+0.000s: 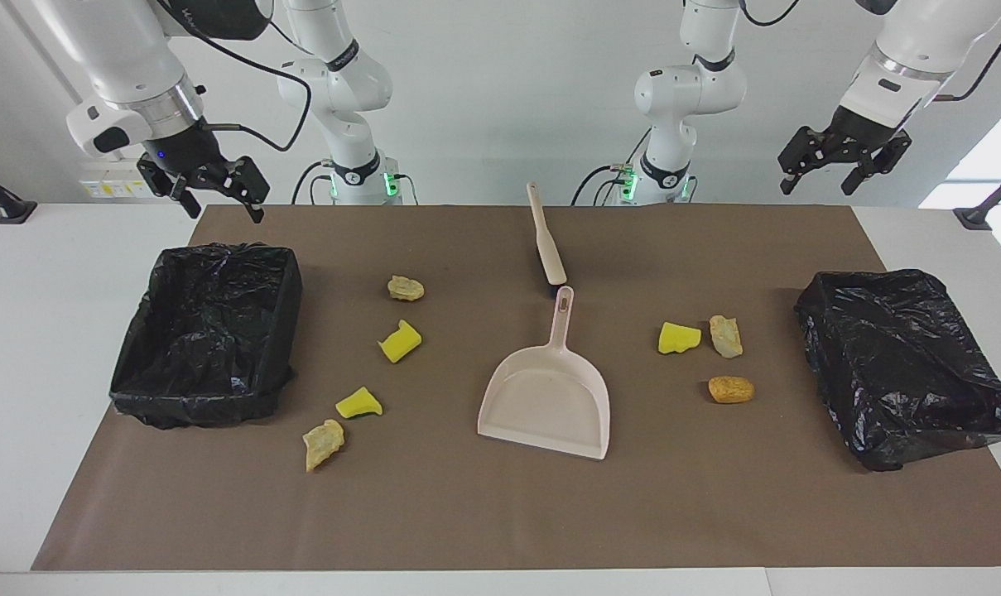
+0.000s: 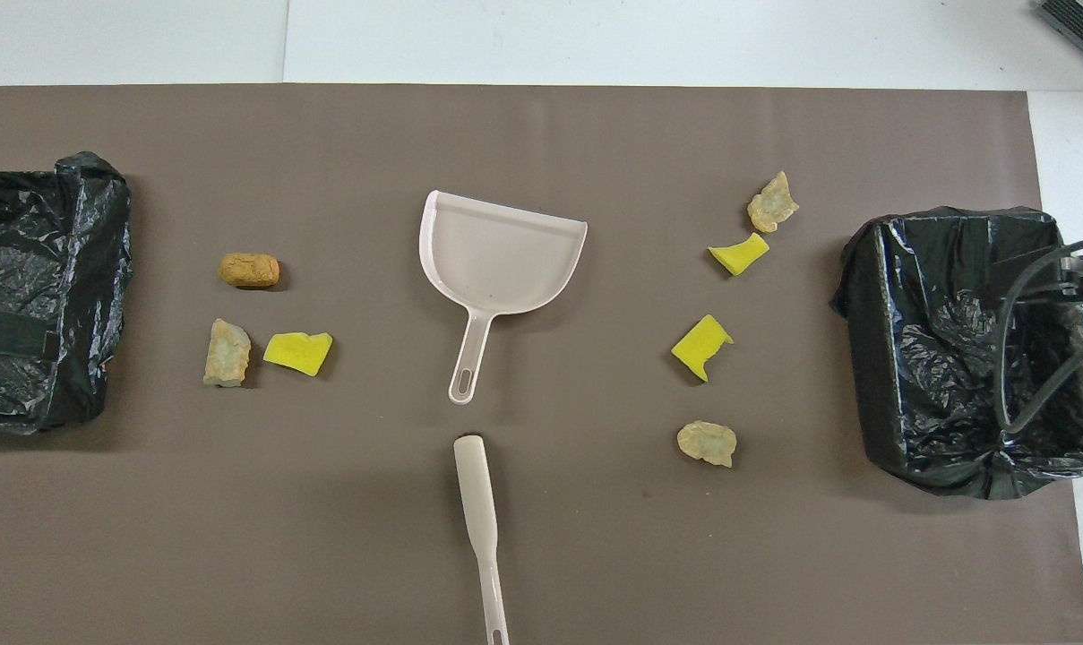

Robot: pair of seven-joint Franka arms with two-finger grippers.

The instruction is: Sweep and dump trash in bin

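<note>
Both grippers (image 1: 218, 192) (image 1: 841, 164) gape, raised above the table edge

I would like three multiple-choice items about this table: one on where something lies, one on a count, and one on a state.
1. Where is the brush?
A. in the dustpan
B. nearer to the robots than the dustpan
C. in a bin

2. How many bright yellow scraps lie on the mat?
A. three
B. five
C. one

3. What is the left hand doing?
A. gripping the brush
B. hanging open and empty in the air
C. pressing on a scrap

Answers:
1 B, the brush lies just past the dustpan's handle tip, toward the robots.
2 A, the yellow scraps.
3 B, its fingers stand apart with nothing between.
</note>
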